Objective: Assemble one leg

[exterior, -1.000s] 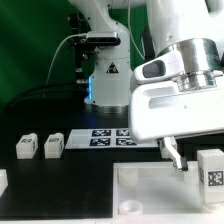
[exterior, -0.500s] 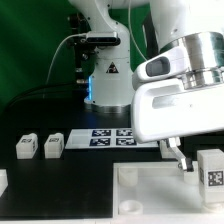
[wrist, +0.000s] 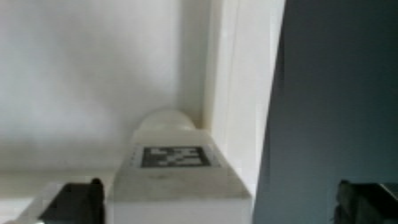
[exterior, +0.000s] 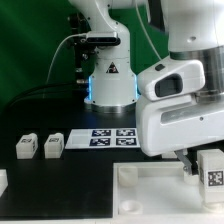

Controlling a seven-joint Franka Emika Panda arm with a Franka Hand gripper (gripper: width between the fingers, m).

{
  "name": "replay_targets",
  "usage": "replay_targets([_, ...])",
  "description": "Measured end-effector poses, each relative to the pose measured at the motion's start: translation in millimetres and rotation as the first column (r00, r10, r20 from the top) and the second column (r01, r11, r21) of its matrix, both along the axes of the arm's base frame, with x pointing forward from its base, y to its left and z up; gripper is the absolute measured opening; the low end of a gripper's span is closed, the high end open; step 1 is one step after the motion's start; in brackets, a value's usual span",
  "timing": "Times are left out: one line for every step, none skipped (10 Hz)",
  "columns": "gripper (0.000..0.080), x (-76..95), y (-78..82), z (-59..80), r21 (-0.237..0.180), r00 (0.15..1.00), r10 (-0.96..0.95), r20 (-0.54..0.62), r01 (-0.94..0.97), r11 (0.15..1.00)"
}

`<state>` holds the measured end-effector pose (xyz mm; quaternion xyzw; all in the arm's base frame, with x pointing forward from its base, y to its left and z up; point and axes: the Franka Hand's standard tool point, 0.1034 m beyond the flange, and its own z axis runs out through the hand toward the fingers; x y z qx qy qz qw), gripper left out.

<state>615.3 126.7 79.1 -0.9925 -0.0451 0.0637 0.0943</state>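
The gripper (wrist: 221, 203) is hanging spread wide astride the leg (wrist: 175, 150), whose rounded end is pointing away from it, near end cut off.

The small stubby white plastic leg (exterior: 212, 168) bears a black-and-white square tag. Two more small white plastic blocks (exterior: 26, 146) show dark marks on their faces. The flat table top (exterior: 60, 185) is matte black, the large square panel (exterior: 150, 195) plain white, and the thin white marker board (exterior: 105, 137) carries black-and-white tags. The cloth backdrop (exterior: 30, 50) is green. The glossy robot arm (exterior: 190, 110) is white, and its fingers (wrist: 75, 203) are black.
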Motion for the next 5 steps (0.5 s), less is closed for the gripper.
replay_targets([0.0649, 6.8, -1.7, -0.8, 0.001, 1.000, 0.005, 0.004, -0.005, 1.000])
replay_targets([0.0649, 7.4, -4.0, -2.4, -0.002, 1.000, -0.001, 0.019, 0.001, 1.000])
replay_targets([0.0649, 6.8, -3.6, -2.9, -0.002, 1.000, 0.000, 0.017, 0.000, 1.000])
replay_targets([0.0547, 6.7, -3.8, -3.1, -0.002, 1.000, -0.001, 0.017, 0.001, 1.000])
replay_targets([0.0413, 6.7, -3.8, -3.2, -0.002, 1.000, -0.001, 0.016, 0.001, 1.000])
